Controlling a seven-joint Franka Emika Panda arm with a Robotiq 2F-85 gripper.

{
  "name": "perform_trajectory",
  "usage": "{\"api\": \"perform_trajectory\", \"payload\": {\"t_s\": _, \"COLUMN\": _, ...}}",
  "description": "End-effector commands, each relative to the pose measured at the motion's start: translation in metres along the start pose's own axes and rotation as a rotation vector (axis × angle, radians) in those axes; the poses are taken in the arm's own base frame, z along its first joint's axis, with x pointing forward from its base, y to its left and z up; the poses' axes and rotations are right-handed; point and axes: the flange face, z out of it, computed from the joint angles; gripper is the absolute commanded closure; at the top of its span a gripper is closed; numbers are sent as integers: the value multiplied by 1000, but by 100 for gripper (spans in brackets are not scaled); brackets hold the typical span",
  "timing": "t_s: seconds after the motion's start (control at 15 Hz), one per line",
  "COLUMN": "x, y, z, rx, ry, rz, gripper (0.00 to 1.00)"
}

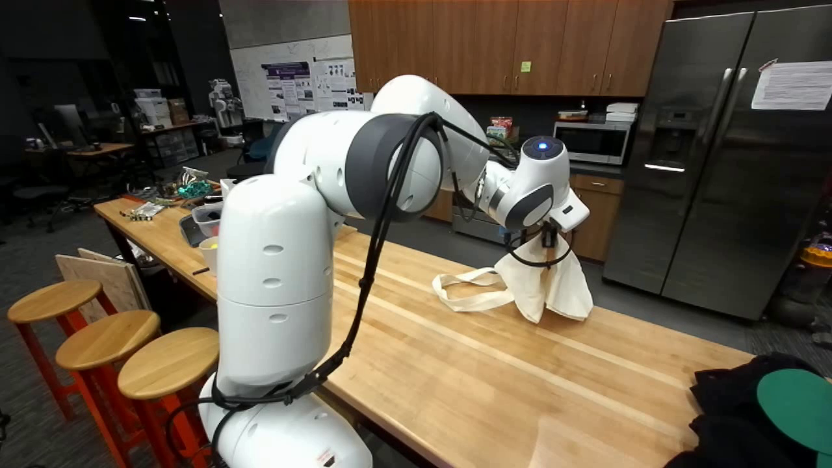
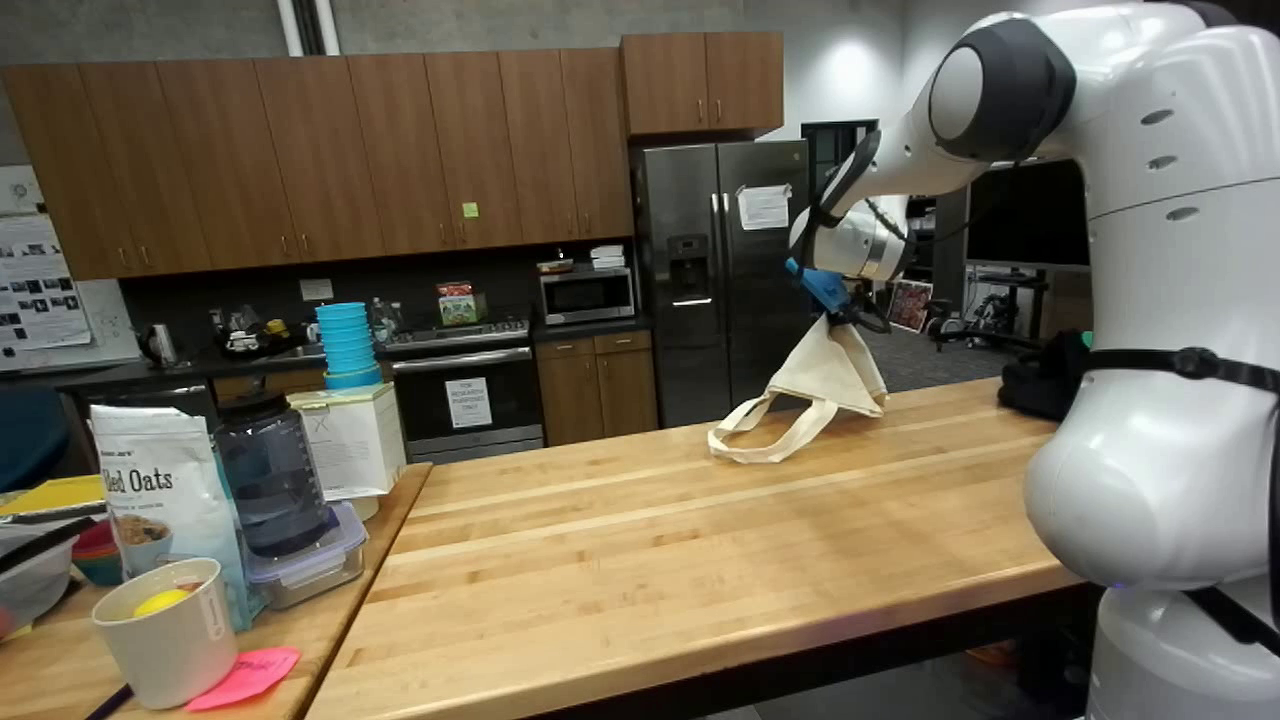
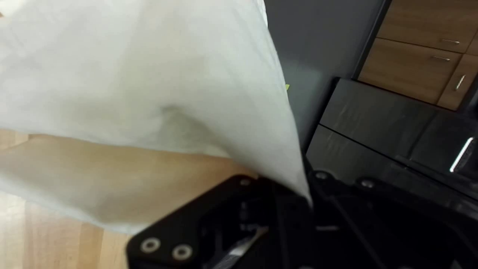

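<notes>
A: What's the gripper (image 1: 550, 238) doing in an exterior view?
B: You're clamping it on the top of the bag (image 1: 568, 286), which is hanging near the far edge of the table (image 1: 422, 364); its lower edge seems to be touching the table.
A: And where's the strap (image 2: 760, 455) lying, in an exterior view?
B: Its loop is resting on the table, apart from the gripper, probably because you're pinching the bag elsewhere.
A: Wrist view?
B: The bag is narrowing to a point inside the gripper, its sides spreading; you're likely bearing its upper part by that one pinch.
</notes>
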Motion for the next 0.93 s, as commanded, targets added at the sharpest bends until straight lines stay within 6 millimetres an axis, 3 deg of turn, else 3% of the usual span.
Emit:
{"api": "perform_trajectory", "payload": {"t_s": 0.0, "x": 1, "y": 0, "z": 0, "rx": 1, "ry": -1, "rz": 0, "gripper": 96}}
{"api": "perform_trajectory", "payload": {"t_s": 0.33, "x": 7, "y": 2, "z": 3, "rx": 3, "ry": 12, "rz": 25, "gripper": 99}}
{"api": "perform_trajectory", "payload": {"t_s": 0.87, "x": 37, "y": 7, "z": 4, "rx": 42, "ry": 84, "rz": 145, "gripper": 99}}
